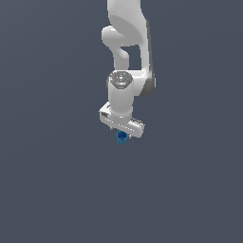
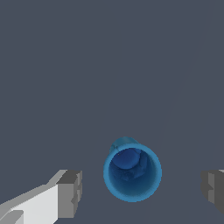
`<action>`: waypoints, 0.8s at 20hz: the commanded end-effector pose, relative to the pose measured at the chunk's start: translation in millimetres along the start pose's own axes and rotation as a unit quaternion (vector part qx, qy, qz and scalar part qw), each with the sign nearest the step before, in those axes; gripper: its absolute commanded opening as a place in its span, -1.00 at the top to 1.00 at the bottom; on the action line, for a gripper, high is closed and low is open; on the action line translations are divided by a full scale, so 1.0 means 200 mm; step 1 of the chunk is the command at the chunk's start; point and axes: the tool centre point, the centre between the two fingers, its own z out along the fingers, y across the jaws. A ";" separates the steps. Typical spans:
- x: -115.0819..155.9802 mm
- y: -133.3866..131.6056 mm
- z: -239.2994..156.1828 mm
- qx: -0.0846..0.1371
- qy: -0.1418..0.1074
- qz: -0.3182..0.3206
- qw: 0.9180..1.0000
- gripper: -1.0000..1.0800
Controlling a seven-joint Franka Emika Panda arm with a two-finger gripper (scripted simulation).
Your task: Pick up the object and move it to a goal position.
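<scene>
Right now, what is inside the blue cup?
The blue cup shows only a darker blue hollow with a rounded bottom; nothing else sits inside. The surface under it is hidden. The gripper straddles it, open.

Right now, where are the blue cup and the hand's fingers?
blue cup (image 2: 132, 173): wrist view, on its dark hollow.
fingers (image 2: 70, 194): wrist view, on one grey pad.
hand (image 1: 122, 133): exterior view, between its fingertips.

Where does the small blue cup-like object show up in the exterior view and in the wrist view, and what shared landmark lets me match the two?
Exterior view: the blue object sits just under the white claw, near the picture's centre.
Wrist view: the blue object fills the gap between the two grey fingers, its dark hollow facing the camera, with space on both sides.
Shared landmark: the claw itself, directly above the object.
</scene>
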 end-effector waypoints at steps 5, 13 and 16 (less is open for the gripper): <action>-0.05 0.00 0.07 0.000 -0.003 0.058 0.998 -0.92; -0.08 0.00 0.10 -0.001 -0.005 0.086 0.996 -0.92; -0.08 0.00 0.10 -0.001 -0.005 0.084 0.996 -0.92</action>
